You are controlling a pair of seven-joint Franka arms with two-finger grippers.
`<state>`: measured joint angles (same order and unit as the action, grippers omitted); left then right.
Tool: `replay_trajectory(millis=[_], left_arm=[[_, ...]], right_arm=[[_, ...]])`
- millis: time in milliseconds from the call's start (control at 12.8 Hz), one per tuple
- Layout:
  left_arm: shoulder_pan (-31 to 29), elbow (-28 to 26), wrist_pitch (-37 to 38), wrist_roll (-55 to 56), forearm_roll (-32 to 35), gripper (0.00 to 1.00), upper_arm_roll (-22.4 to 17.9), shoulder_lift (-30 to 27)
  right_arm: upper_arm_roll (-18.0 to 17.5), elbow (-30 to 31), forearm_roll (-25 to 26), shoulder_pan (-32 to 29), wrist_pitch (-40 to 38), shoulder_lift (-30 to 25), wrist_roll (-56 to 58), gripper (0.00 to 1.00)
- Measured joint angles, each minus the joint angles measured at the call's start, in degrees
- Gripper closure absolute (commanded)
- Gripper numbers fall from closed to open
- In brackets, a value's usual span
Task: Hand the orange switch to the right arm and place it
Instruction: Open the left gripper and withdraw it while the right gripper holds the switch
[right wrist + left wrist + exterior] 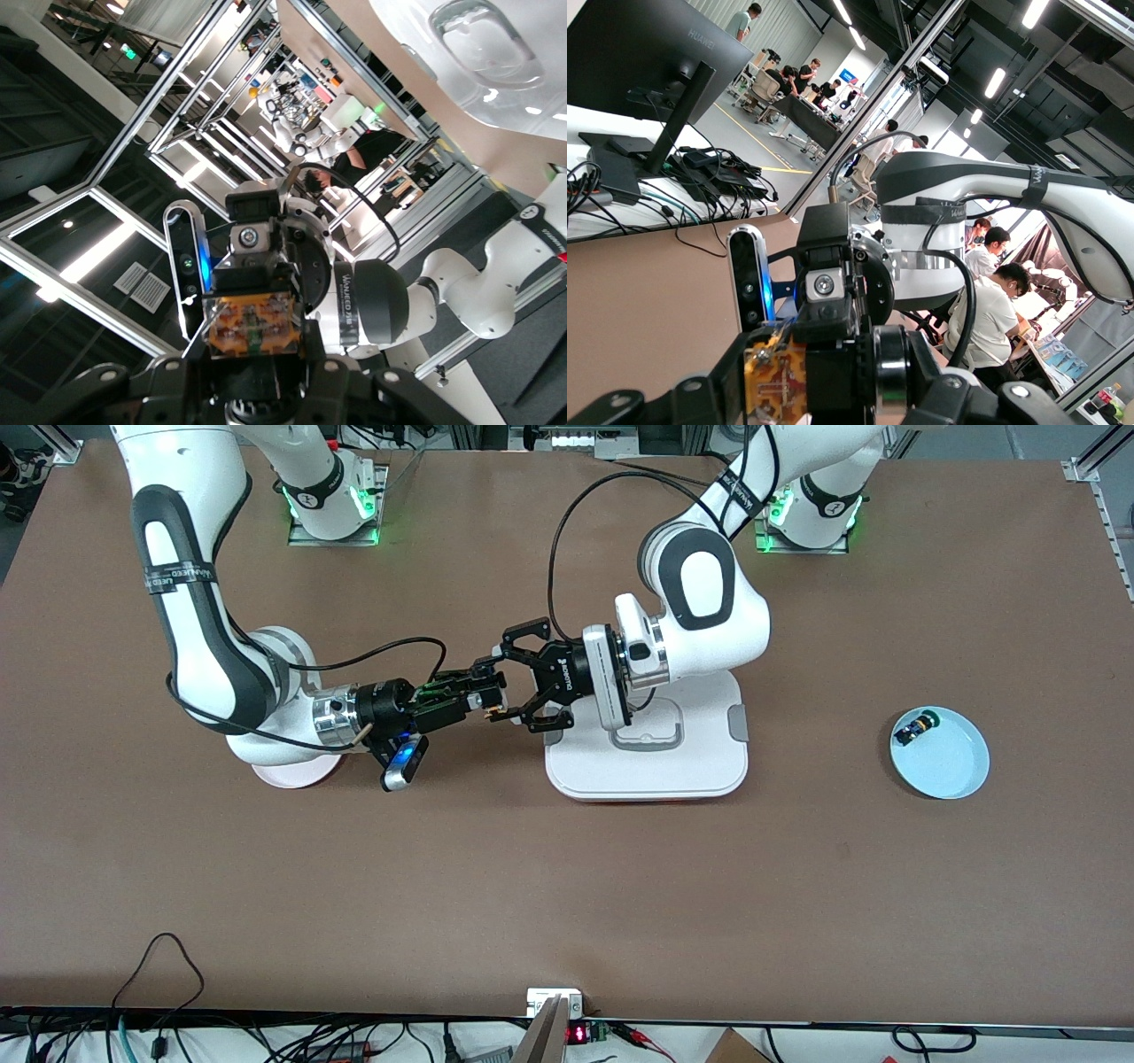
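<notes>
Orange switch (490,707) sits right at the hand-over point, pinched between the two hands above the table, beside the white tray (647,775). Your left gripper (511,682) grips it, and your right gripper (485,691) has closed on it too. Release and placing remain.

A white tray (647,775) lies mid-counter (532,886). A blue plate (952,766) holds a small black-and-blue part (914,729). A pink plate (292,773) lies well apart.
</notes>
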<state>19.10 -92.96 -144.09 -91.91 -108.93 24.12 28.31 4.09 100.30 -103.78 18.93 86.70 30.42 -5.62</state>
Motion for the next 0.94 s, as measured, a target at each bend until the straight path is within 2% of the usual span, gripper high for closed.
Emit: replay_trajectory(millis=[156, 234, 312, 703, 937], left_arm=[[0.00, 0.00, -0.07, 0.00, 0.00, 0.78, -0.06, 0.03], [0.00, 0.00, -0.07, 0.00, 0.00, 0.54, -0.07, 0.03], [0.00, 0.01, -0.07, 0.00, 0.00, 0.01, -0.07, 0.03], [-1.06, 0.64, -0.06, 0.12, -0.01, 0.00, -0.15, -0.30], [-4.97, -0.45, -0.20, 0.12, -0.01, 0.00, -0.37, -1.55]], right_arm=[[-0.07, 0.00, -0.43, 0.01, -0.10, 0.23, 0.27, 0.72], [-0.07, 0.00, -0.47, 0.01, -0.09, 0.24, 0.28, 0.72], [-0.08, 0.00, -0.50, 0.01, -0.09, 0.24, 0.29, 0.72], [-0.08, -0.01, -0.99, -0.02, 0.00, 0.48, 1.95, 0.72], [-0.07, -0.02, -1.01, -0.02, 0.00, 0.53, 2.07, 0.73]])
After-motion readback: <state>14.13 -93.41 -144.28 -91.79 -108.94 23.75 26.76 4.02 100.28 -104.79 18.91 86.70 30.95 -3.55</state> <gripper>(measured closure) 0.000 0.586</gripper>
